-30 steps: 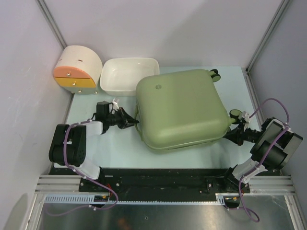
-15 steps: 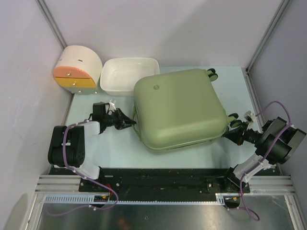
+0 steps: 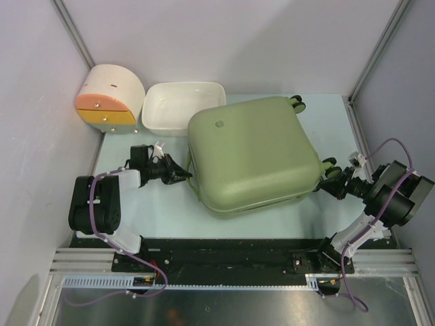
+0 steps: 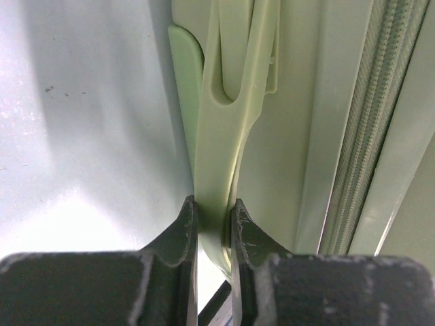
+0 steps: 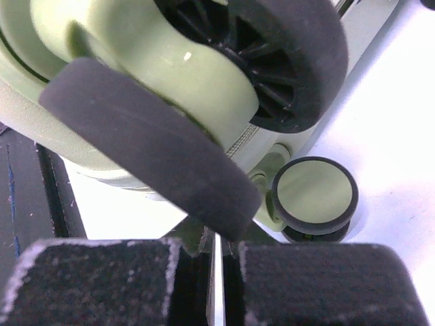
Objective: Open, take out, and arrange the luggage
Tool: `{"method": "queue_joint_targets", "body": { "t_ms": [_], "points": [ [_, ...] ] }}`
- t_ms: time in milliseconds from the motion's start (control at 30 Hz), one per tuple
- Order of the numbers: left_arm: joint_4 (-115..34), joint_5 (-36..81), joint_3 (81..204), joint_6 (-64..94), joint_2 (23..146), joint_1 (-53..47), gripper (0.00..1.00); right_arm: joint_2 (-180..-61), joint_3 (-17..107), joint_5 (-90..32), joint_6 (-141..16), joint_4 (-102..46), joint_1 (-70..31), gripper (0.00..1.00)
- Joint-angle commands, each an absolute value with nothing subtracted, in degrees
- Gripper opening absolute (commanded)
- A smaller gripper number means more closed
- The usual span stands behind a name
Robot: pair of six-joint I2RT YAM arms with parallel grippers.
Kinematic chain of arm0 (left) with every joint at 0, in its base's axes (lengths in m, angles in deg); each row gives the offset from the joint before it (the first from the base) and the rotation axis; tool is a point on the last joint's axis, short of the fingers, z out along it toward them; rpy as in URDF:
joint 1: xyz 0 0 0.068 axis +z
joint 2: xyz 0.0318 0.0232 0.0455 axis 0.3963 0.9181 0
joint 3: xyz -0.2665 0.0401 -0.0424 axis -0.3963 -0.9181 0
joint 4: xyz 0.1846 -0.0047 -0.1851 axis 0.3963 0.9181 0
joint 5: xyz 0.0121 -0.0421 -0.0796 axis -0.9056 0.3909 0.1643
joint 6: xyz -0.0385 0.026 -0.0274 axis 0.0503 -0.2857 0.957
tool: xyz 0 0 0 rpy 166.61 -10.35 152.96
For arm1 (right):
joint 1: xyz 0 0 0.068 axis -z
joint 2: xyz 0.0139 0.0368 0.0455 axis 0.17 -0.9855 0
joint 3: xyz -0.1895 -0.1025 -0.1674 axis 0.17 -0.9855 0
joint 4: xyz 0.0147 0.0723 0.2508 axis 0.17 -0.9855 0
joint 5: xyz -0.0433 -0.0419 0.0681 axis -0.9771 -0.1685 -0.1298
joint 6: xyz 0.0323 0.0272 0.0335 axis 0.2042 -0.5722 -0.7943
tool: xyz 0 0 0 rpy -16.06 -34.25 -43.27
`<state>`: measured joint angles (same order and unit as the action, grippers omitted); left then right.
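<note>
Found the luggage point(image 3: 251, 153) closed, flat on the surface point(image 3: 163, 204) beside a white tub point(image 3: 180, 109). Clenched left fingers point(image 4: 178, 238) on its side handle point(image 4: 221, 136); could not tell the grasp of right fingers point(image 5: 102, 278), nearly together under a wheel point(image 5: 149, 156). Left opening, unpacking, arranging undone.

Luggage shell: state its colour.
Plain olive green, no pattern; the luggage shows best in the top external view.

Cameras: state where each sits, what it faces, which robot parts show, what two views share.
Top external: overhead from the near side, facing down at the luggage; left gripper and right gripper show.
Left wrist: low, facing the luggage's handle, pinched between its fingers.
Right wrist: low, facing a wheel; its fingers show.
Shared: luggage, in all three.
</note>
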<state>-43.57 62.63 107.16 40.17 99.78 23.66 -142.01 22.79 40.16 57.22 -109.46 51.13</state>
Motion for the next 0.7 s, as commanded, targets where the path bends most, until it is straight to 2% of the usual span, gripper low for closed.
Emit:
{"method": "queue_joint_targets", "body": {
  "t_ms": [0,200,667],
  "points": [
    [-42.71,48.57,109.93,33.46,102.49,29.32,0.00,-142.98,29.05,57.54,91.22,-114.41,52.41,0.00],
    [-42.36,48.83,111.34,32.31,103.90,29.15,0.00,-145.34,30.29,57.71,94.65,-114.41,49.60,0.00],
    [-42.09,50.59,115.29,30.47,107.33,27.30,0.00,-154.74,42.93,57.72,93.77,-114.41,39.59,0.00]
  ]
}}
